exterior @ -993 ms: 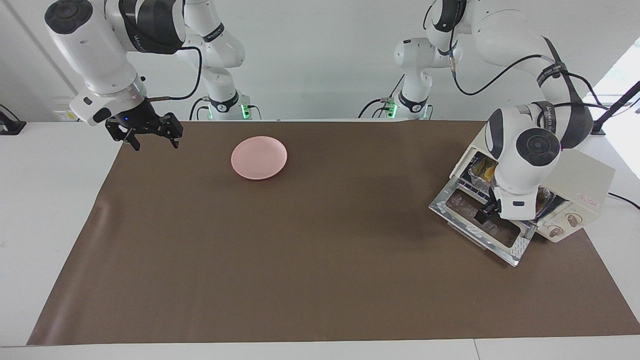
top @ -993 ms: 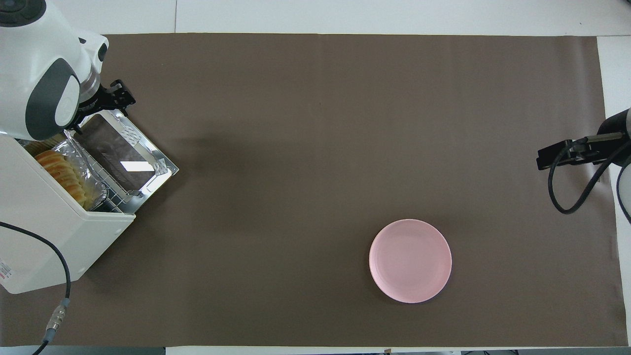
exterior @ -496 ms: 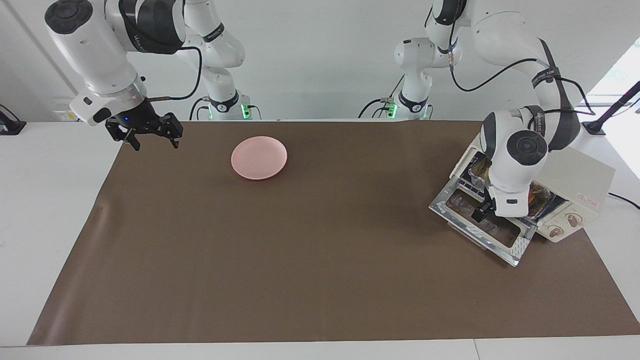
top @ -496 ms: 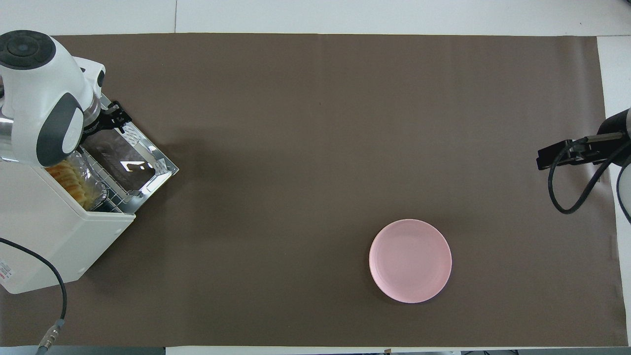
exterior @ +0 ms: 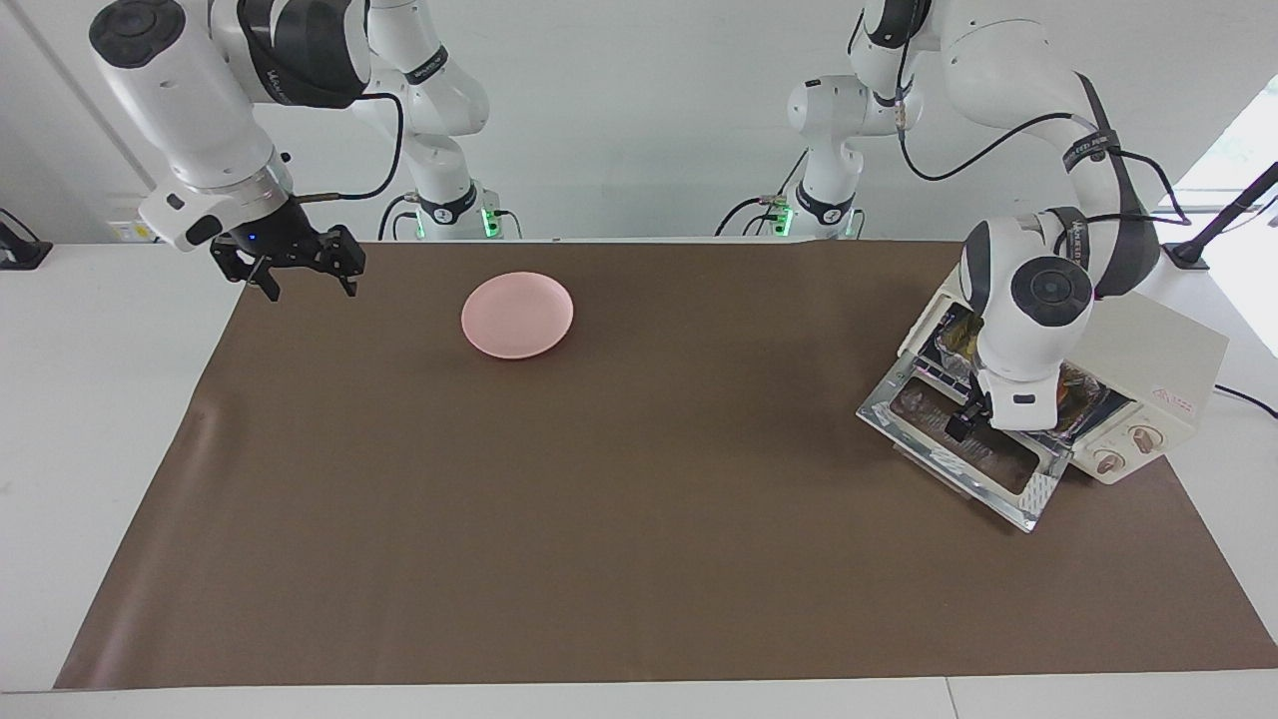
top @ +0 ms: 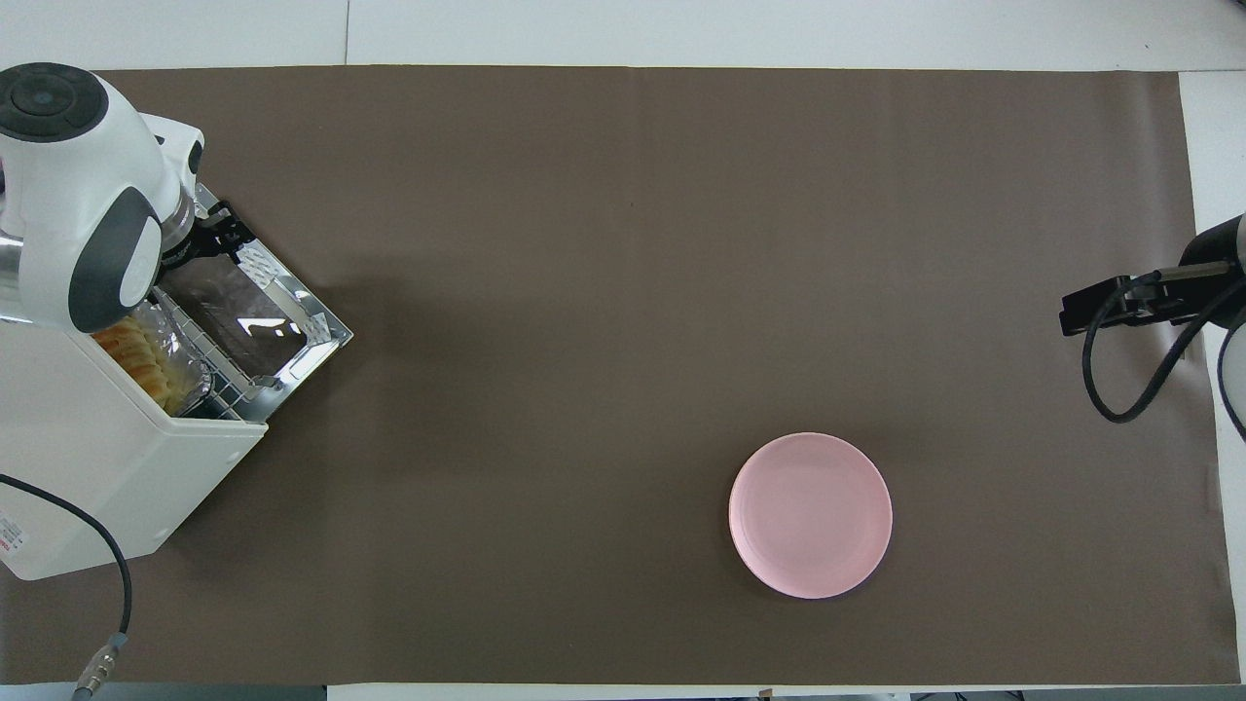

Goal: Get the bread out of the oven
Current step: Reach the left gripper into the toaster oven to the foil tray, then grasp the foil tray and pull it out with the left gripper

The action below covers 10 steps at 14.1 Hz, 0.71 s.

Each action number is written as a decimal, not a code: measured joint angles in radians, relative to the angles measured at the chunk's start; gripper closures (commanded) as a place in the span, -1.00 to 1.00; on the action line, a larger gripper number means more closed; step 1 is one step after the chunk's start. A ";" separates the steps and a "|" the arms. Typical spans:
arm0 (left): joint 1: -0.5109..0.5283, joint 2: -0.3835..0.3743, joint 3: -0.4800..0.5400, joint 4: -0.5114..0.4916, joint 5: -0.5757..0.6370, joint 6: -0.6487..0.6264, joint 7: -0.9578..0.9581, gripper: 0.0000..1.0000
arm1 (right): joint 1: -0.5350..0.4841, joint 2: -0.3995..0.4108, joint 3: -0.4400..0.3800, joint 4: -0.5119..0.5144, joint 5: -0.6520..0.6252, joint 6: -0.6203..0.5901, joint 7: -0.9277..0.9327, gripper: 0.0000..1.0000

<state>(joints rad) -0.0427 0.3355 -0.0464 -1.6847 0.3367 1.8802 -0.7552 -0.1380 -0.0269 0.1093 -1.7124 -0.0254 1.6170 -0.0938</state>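
- Facing view: bread [exterior: 960,341] sits inside the oven [exterior: 1148,371], at about 3 o'clock in this view, at the left arm's end of the tabletop [exterior: 639,519]. Only a small yellow bit shows next to the arm.
- Oven door [exterior: 963,454] is down and open. That part looks done. Taking the bread out is not done yet.
- Left pincer [exterior: 960,427] hangs low over the open door. Its tips are apart.
- Right pincer [exterior: 305,268] waits in the air at about 10 o'clock, with its tips apart and nothing in them.
- Pink plate [exterior: 517,315] lies bare on the brown mat [exterior: 639,559].
- A small red mark is on the oven side, but I cannot read it.
- Overhead view: the bread [top: 136,355] lies in a silver foil tray [top: 180,365] on the oven rack, at about 9 o'clock.
- The left pincer [top: 222,234] is over the door's outer end, not on the bread.
- The right pincer [top: 1105,310] is at about 3 o'clock.
- The plate [top: 810,514] is well apart from the oven [top: 107,487].
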 measured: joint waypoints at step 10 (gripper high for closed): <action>0.008 -0.019 0.000 -0.089 0.000 0.038 0.000 -1.00 | 0.000 0.000 0.000 0.000 0.000 0.000 0.000 -1.00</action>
<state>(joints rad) -0.0342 0.3164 -0.0460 -1.7733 0.3370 1.9186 -0.7556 -0.1379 -0.0269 0.1093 -1.7124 -0.0254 1.6170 -0.0938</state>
